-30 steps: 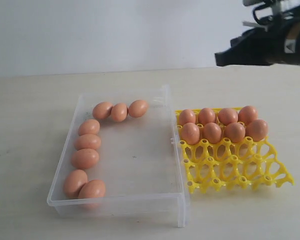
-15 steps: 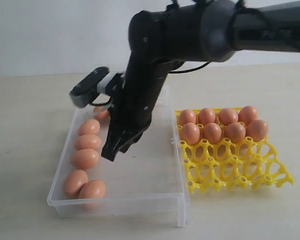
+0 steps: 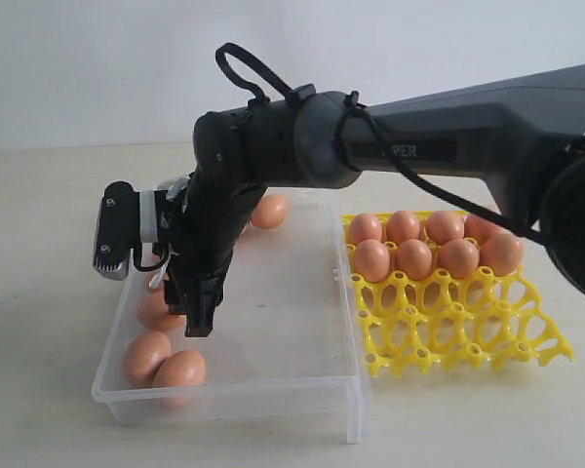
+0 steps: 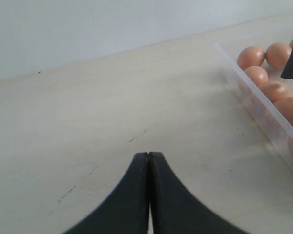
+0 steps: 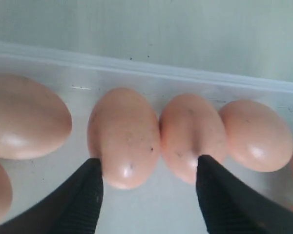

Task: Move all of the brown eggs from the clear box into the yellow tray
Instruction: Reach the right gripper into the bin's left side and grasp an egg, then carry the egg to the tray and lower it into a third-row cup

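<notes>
Pale bench is carrying the clear box on the left and the yellow tray beside it, eight brown eggs sitting in its far cups. Right tool is hanging part open and empty over two touching eggs in the box, so picking is in hand; it probably needs centring on one egg before closing gently. Left tool is idling shut and empty, and the right arm is hiding several boxed eggs.

right arm: glossy black, rounded | cable: black loop | right hand: black ribbed fingers
</notes>
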Motion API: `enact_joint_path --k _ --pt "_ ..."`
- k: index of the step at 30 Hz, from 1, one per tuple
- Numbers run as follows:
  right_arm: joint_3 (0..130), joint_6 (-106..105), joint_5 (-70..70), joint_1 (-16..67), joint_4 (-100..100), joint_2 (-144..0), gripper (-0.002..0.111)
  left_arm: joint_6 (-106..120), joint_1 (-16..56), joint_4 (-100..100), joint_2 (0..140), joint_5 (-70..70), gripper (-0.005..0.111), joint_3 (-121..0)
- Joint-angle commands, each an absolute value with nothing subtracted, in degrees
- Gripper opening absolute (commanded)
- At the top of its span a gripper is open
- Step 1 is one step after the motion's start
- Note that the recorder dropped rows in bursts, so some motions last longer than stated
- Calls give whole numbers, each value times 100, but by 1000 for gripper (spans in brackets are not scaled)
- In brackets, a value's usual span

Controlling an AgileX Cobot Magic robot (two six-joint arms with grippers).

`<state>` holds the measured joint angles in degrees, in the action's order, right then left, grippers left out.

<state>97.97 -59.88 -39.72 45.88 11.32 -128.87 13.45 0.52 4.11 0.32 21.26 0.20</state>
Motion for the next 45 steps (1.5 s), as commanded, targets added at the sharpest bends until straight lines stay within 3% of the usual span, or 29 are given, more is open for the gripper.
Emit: enact_joint_path --k 1,12,13,18,23,29,37,45 --pt "9868 -6109 -3884 4623 1424 -12978 56 1345 60 419 0 2083 0 0" --pt "9868 -6592 -3940 4732 1873 -13317 55 1345 60 419 0 2083 0 0" --pt "9868 -6543 -3904 4732 1940 -13343 52 1345 60 419 0 2083 0 0" --pt "9868 -6177 -3818 4721 1940 -13151 1 1345 60 419 0 2083 0 0" --pt "9350 -5806 -2739 4597 1939 -12442 0 1345 60 419 0 2083 0 0" --pt "7250 -4700 -377 4352 1712 -11030 0 1345 60 419 0 2083 0 0" --pt "4366 -149 2223 3410 134 -9410 0 1345 60 419 0 2083 0 0" --pt "3025 2006 3506 2432 -1415 -9142 0 1345 60 419 0 2083 0 0"
